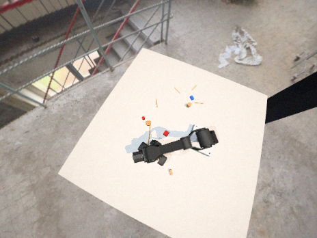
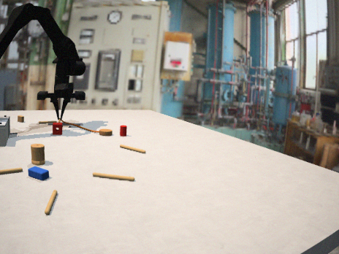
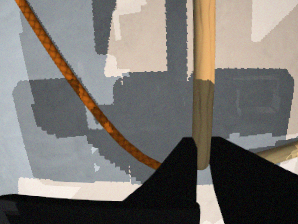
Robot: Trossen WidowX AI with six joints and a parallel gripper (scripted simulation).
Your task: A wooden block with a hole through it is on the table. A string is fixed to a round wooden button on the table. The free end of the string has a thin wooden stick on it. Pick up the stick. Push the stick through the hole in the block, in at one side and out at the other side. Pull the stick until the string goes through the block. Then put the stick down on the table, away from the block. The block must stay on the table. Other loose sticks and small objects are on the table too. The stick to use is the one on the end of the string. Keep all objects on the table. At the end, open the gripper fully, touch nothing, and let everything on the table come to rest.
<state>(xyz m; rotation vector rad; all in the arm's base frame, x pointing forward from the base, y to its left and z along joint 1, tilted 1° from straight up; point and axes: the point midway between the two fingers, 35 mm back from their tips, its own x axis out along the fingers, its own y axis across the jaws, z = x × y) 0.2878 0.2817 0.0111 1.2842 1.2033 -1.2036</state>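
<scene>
Jaws (image 1: 150,158) (image 2: 60,120) nearly closed, gripping the stick (image 3: 204,65) beyond the red block (image 2: 57,128) (image 1: 166,133) (string (image 1: 149,135) (image 2: 85,127) (image 3: 75,85) trailing buttonward); threading seems next, needing tip-to-hole alignment.

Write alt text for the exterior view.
A black robot arm reaches down behind a red block with a hole, its claw shut on a thin wooden stick. An orange string runs to a round wooden button; loose sticks lie nearer.
</scene>
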